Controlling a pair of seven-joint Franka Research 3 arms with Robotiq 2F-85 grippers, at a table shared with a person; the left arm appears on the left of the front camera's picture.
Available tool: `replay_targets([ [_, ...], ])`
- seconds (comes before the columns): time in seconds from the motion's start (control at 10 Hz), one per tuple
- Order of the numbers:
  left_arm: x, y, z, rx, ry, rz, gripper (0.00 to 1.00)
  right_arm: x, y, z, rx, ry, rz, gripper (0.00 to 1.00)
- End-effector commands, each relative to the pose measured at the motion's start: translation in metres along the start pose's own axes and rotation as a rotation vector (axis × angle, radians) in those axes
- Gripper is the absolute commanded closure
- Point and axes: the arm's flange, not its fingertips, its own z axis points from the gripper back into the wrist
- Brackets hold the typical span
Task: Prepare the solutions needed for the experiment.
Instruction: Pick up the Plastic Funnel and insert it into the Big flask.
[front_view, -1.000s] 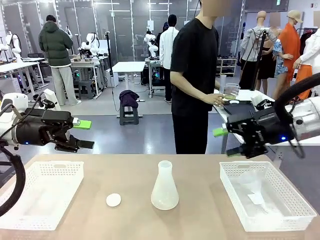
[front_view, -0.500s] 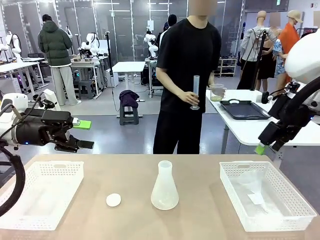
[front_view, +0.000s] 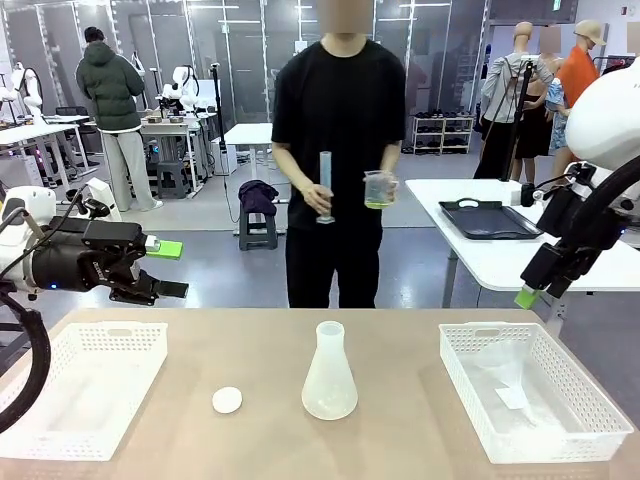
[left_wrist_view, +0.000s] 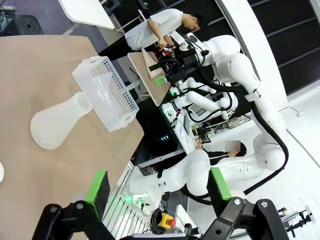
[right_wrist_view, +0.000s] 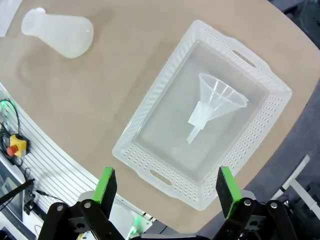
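standing upright in the middle of the tan surface (front_view: 400, 440) is a translucent white conical flask (front_view: 329, 372); whether it holds any liquid i cannot tell. the pale yellow-green solution (front_view: 377, 203) is behind the flask and higher, in a small clear beaker (front_view: 378, 189) in one hand of a person in a black shirt (front_view: 340, 110). the other hand holds a tall clear measuring cylinder (front_view: 325, 187) upright. just left of the flask lies a small round white disc (front_view: 227, 400). further left is a white perforated plastic basket (front_view: 110, 328), and right of the flask a second white basket (front_view: 490, 328) with a clear plastic funnel (right_wrist_view: 215, 102) lying in it. the left tool (front_view: 172, 269) hangs left of the flask, above the surface, its jaws wide apart and empty. the right tool (front_view: 535, 292) hangs right of the flask, above the second white basket, also spread wide and gripping nothing.
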Motion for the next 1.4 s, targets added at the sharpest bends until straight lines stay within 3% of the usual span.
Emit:
replay_targets([
  [0.0,0.000,-0.002,-0.002,-0.023,-0.014,0.010,0.00,-0.003,0.006,-0.001,0.018,-0.015,-0.030,0.00],
  [0.1,0.000,-0.002,-0.002,-0.023,-0.014,0.010,0.00,0.000,0.000,0.000,0.000,0.000,0.000,0.00],
  [0.2,0.000,-0.002,-0.002,-0.023,-0.014,0.010,0.00,0.017,-0.016,-0.004,-0.084,0.073,0.247,0.00],
  [0.3,0.000,-0.002,-0.002,-0.023,-0.014,0.010,0.00,0.031,-0.025,-0.007,-0.105,0.086,0.453,0.00],
  [0.6,0.000,-0.002,-0.002,-0.023,-0.014,0.010,0.00,0.064,-0.051,-0.022,-0.222,0.147,0.799,0.00],
  [0.9,0.000,-0.002,-0.002,-0.023,-0.014,0.010,0.00,0.084,-0.063,-0.026,-0.098,0.196,0.996,0.00],
  [1.3,0.000,-0.002,-0.002,-0.023,-0.014,0.010,0.00,0.084,-0.057,-0.034,-0.135,0.197,0.978,0.00],
])
